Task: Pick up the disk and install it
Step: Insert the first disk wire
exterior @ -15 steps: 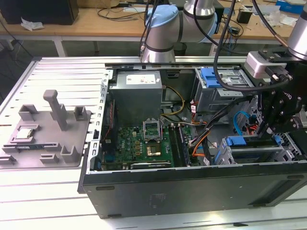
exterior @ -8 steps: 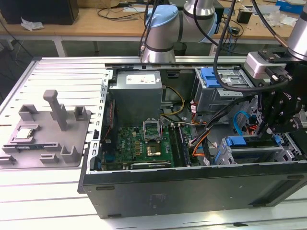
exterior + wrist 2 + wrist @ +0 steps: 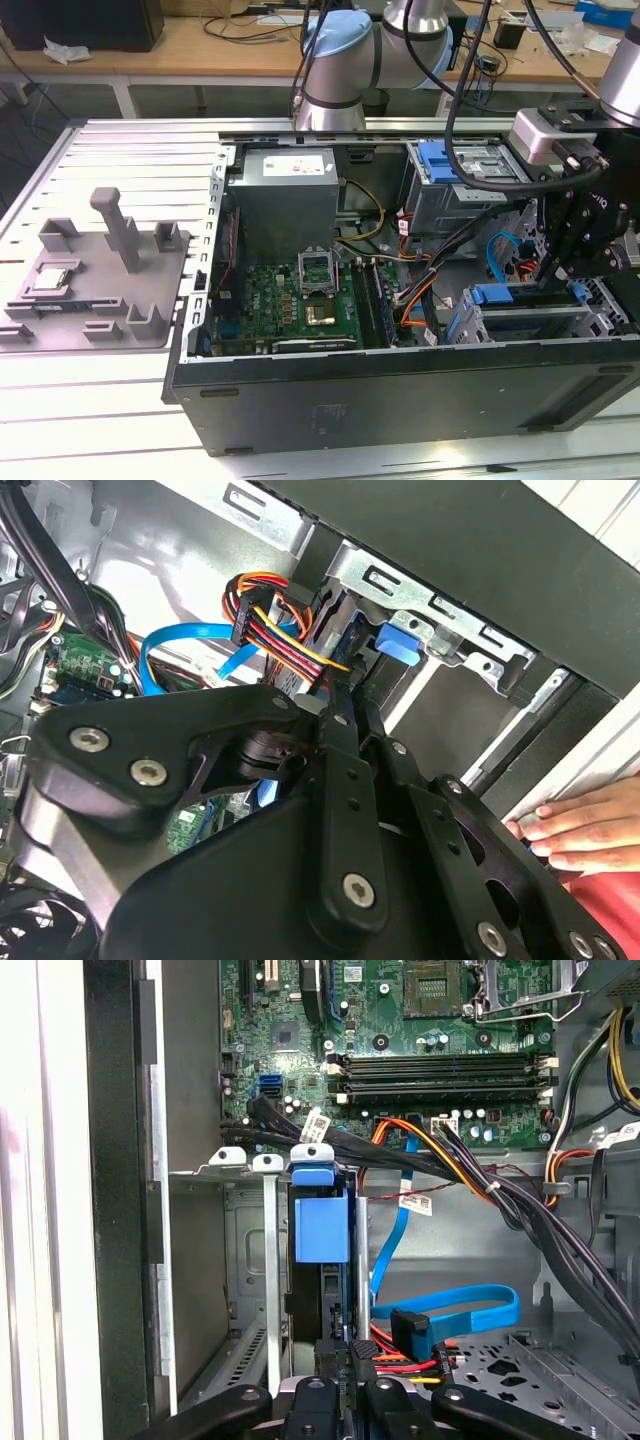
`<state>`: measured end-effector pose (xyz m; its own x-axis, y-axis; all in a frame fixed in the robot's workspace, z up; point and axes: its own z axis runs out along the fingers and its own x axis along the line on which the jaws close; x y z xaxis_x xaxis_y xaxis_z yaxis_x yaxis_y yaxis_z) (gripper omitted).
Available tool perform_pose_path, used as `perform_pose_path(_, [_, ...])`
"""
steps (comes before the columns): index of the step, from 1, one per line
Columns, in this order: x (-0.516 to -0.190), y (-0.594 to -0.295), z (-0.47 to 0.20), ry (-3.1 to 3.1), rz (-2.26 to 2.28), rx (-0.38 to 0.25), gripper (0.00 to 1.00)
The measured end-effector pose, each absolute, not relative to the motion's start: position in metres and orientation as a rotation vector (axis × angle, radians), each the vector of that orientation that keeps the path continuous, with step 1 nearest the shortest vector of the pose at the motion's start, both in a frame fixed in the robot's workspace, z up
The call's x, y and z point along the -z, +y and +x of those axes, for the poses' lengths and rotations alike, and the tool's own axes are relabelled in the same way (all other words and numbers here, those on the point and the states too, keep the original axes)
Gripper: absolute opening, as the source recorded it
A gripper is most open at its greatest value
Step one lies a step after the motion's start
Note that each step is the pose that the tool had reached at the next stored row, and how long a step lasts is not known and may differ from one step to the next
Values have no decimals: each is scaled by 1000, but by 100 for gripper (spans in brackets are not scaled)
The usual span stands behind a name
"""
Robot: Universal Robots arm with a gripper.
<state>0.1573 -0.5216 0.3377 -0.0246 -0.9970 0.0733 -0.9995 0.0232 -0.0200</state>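
Tabletop of ribbed, slotted aluminium [image 3: 100, 420] spans my exterior view. At that view's left a grey, matte plastic fixture [image 3: 100, 270] lies flat on the tabletop, with blocky posts and shallow pockets. Beside it, towards the middle, a black steel computer case [image 3: 400, 390] lies open on its side. Inside it, going rightward, I see a boxy grey power supply [image 3: 285, 195] and a green motherboard [image 3: 290, 300] with a square metal socket frame. Then come bundles of black, orange and yellow wires, and a folded sheet-metal upper drive cage [image 3: 470, 190]. Behind the case the arm [image 3: 340, 60] shows pale blue joint caps and rounded silver tubes. At the exterior view's right, the black, angular gripper [image 3: 570, 270] reaches down into the case, next to the lower bay. The disk [image 3: 492, 296] stands on edge in that bay. In the first wrist view its smooth blue plastic bracket [image 3: 322, 1228] sits upright between thin metal rails, with a dark slab below it. The gripper [image 3: 340, 1355] is right at the disk's near end, and the claw is clenched. A flat, glossy blue ribbon cable [image 3: 450, 1310] loops just beside it. In the second wrist view a person's hand [image 3: 575, 825] rests against the pale surface beside the case's dark outer wall.
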Motion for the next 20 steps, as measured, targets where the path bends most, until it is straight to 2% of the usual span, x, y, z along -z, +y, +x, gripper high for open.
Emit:
perform_pose_path(3, [-340,-522,157,-2219,2167,-102,18])
perform_pose_path(5, [-341,-522,157,-2219,2167,-102,30])
perform_pose_path(15, [-353,-520,157,-2218,2166,-103,30])
perform_pose_path(20, [-366,-507,157,-2216,2164,-108,30])
